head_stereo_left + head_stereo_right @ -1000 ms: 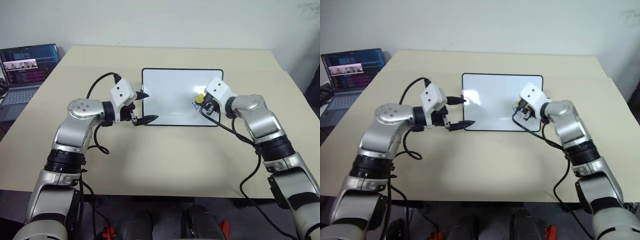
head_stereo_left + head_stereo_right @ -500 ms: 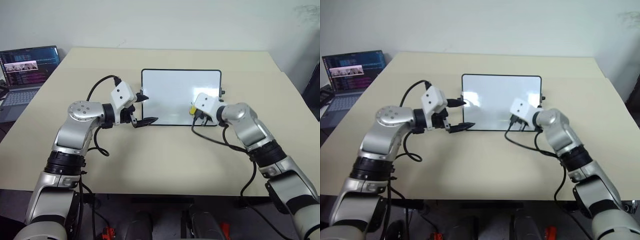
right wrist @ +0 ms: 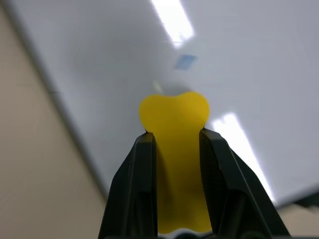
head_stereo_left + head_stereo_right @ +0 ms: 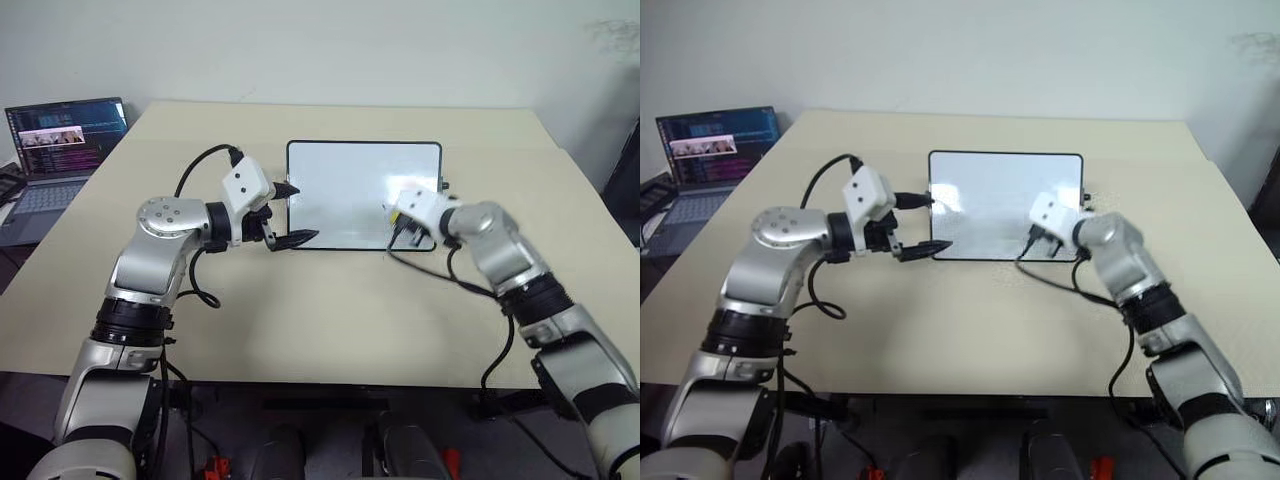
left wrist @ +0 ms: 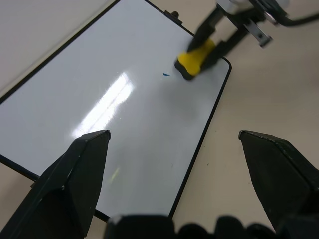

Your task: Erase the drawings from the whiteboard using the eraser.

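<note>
The whiteboard [image 4: 350,185] lies flat at the table's middle. My right gripper [image 4: 398,220] is shut on the yellow eraser [image 5: 197,59], which presses its dark underside on the board's near right part. In the right wrist view the eraser [image 3: 173,129] sits squeezed between the two black fingers [image 3: 142,184]. One small blue stroke of the drawings [image 5: 166,75] shows just beside the eraser. My left gripper [image 4: 291,214] stands open at the board's near left corner, its fingers [image 5: 75,179] wide apart and holding nothing.
An open laptop [image 4: 62,140] with a lit screen sits at the table's far left corner. Black cables hang from both wrists. The beige table [image 4: 320,310] has bare room in front of the board and on both sides.
My right gripper swept the eraser left and nearer across the board's right part, then back a little to the right. Fewer blue strokes show there. The left gripper stayed put.
</note>
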Motion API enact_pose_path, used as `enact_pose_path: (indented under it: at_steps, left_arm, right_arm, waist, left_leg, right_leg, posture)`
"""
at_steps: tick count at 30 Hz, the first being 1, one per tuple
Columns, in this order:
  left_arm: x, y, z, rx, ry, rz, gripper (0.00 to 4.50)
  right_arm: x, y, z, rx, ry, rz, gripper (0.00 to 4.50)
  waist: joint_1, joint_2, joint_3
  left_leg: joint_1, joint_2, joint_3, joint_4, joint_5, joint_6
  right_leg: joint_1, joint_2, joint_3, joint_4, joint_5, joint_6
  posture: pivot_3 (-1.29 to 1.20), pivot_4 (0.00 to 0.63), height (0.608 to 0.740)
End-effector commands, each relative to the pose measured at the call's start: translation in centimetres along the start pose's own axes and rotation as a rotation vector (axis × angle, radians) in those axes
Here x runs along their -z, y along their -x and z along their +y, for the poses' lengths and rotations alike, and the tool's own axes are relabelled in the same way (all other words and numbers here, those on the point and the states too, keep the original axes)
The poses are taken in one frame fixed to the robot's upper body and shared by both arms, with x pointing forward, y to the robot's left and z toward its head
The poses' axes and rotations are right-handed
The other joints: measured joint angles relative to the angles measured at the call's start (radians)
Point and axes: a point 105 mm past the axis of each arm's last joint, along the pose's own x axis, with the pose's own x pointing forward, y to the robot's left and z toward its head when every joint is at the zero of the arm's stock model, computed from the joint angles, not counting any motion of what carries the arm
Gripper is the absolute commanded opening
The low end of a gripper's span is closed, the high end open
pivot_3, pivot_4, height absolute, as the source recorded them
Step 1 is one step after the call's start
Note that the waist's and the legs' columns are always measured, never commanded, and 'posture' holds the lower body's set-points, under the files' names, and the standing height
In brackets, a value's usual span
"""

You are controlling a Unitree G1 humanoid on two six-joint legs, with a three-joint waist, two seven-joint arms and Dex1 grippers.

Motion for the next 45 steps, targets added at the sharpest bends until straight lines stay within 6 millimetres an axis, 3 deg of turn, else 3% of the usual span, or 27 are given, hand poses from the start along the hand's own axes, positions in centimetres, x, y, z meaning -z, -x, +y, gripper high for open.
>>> enact_pose_path:
  at_steps: [1, 5, 9, 13, 16, 20, 27, 31, 34, 41, 43, 45]
  left_arm:
    - [-1.0, 0.1, 0.4, -0.012, -0.030, -0.028, 4.50]
    - [-1.0, 0.1, 0.4, -0.011, -0.029, -0.027, 4.50]
    - [-1.0, 0.1, 0.4, -0.012, -0.029, -0.026, 4.50]
    - [-1.0, 0.1, 0.4, -0.013, -0.028, -0.026, 4.50]
    - [-0.7, 0.2, 0.4, -0.019, -0.024, -0.020, 4.50]
    - [-0.6, 0.3, 0.4, -0.022, -0.021, -0.020, 4.50]
    - [-0.6, 0.2, 0.5, -0.026, -0.020, -0.021, 4.50]
    - [-0.7, 0.2, 0.5, -0.026, -0.021, -0.024, 4.50]
    - [-0.7, 0.2, 0.5, -0.027, -0.022, -0.024, 4.50]
    - [-0.7, 0.2, 0.5, -0.026, -0.023, -0.024, 4.50]
    - [-0.9, 0.2, 0.4, -0.023, -0.023, -0.030, 4.50]
    - [-1.3, 0.2, 0.3, -0.007, -0.014, -0.052, 4.50]
  right_arm:
    - [1.8, 0.2, -1.9, 0.088, -0.008, 0.065, 0.83]
    - [1.9, 0.1, -1.4, 0.073, -0.001, 0.063, 0.83]
    - [0.6, -0.2, 1.3, -0.018, 0.014, 0.024, 0.83]
    - [-0.8, -0.2, 5.4, -0.170, 0.050, -0.021, 0.83]
    - [-0.4, 0.2, 8.5, -0.281, 0.093, -0.018, 0.83]
    - [-0.5, 0.0, 7.1, -0.219, 0.080, -0.012, 0.83]
    - [-3.8, -0.9, 0.7, 0.058, 0.040, -0.090, 0.83]
    - [-4.6, -1.3, -1.7, 0.175, 0.023, -0.100, 0.83]
    - [-4.5, -1.6, -1.6, 0.166, 0.033, -0.089, 0.83]
    - [-3.6, -1.5, 1.9, -0.001, 0.065, -0.080, 0.82]
    - [-3.8, -0.4, 2.4, -0.051, 0.021, -0.116, 0.82]
    - [-5.2, 2.4, 2.3, -0.117, -0.007, -0.204, 0.82]
  waist:
    - [0.000, 0.000, 0.000]
    - [-0.001, 0.000, 0.000]
    - [-0.001, 0.000, 0.000]
    - [-0.009, 0.000, 0.000]
    - [-0.007, 0.000, 0.000]
    - [-0.006, 0.000, 0.000]
    - [-0.006, 0.000, 0.000]
    - [-0.003, 0.000, 0.000]
    - [-0.002, 0.000, 0.000]
    - [-0.004, 0.000, 0.000]
    - [-0.002, 0.000, 0.000]
    - [-0.001, 0.001, 0.001]
  left_leg:
    - [0.000, 0.000, 0.000, 0.000, 0.000, 0.000]
    - [-0.001, 0.000, 0.001, -0.001, 0.000, 0.000]
    - [-0.001, 0.000, 0.000, -0.001, 0.000, 0.000]
    - [-0.001, 0.001, 0.001, -0.002, 0.000, 0.000]
    - [-0.001, 0.001, 0.000, -0.003, 0.000, 0.000]
    - [-0.002, 0.001, 0.001, -0.003, 0.000, 0.000]
    - [-0.001, 0.001, 0.001, -0.003, 0.000, 0.000]
    - [-0.002, 0.001, 0.001, -0.005, 0.000, 0.000]
    - [-0.003, 0.001, 0.001, -0.007, 0.000, 0.000]
    - [-0.003, 0.001, 0.002, -0.008, 0.000, 0.000]
    - [-0.003, 0.001, 0.001, -0.008, 0.000, 0.000]
    - [-0.004, 0.001, 0.001, -0.008, 0.000, 0.000]
  right_leg:
    - [0.000, 0.000, 0.000, 0.000, 0.000, 0.000]
    - [0.000, 0.000, 0.001, -0.002, 0.000, 0.000]
    - [0.000, 0.000, 0.001, -0.002, 0.000, 0.000]
    - [-0.001, 0.001, 0.001, -0.003, 0.000, 0.000]
    - [-0.001, 0.001, 0.001, -0.004, 0.000, 0.000]
    - [-0.001, 0.001, 0.001, -0.007, 0.000, 0.001]
    - [-0.001, 0.001, 0.001, -0.007, 0.002, 0.001]
    - [-0.001, 0.001, 0.001, -0.009, 0.002, 0.001]
    - [-0.001, 0.000, 0.001, -0.014, 0.004, -0.002]
    - [-0.001, 0.000, 0.001, -0.015, 0.002, 0.001]
    - [-0.001, 0.000, 0.001, -0.015, 0.002, 0.001]
    - [-0.001, 0.000, 0.001, -0.015, 0.002, 0.001]
  posture:
    - [0.00, 0.150, 0.740]
    - [0.00, 0.150, 0.740]
    - [0.00, 0.150, 0.740]
    - [0.00, 0.150, 0.740]
    - [0.00, 0.150, 0.740]
    - [0.00, 0.150, 0.740]
    - [0.00, 0.150, 0.740]
    - [0.00, 0.150, 0.740]
    - [0.00, 0.150, 0.740]
    - [0.00, 0.150, 0.740]
    - [0.00, 0.150, 0.740]
    - [0.00, 0.150, 0.740]
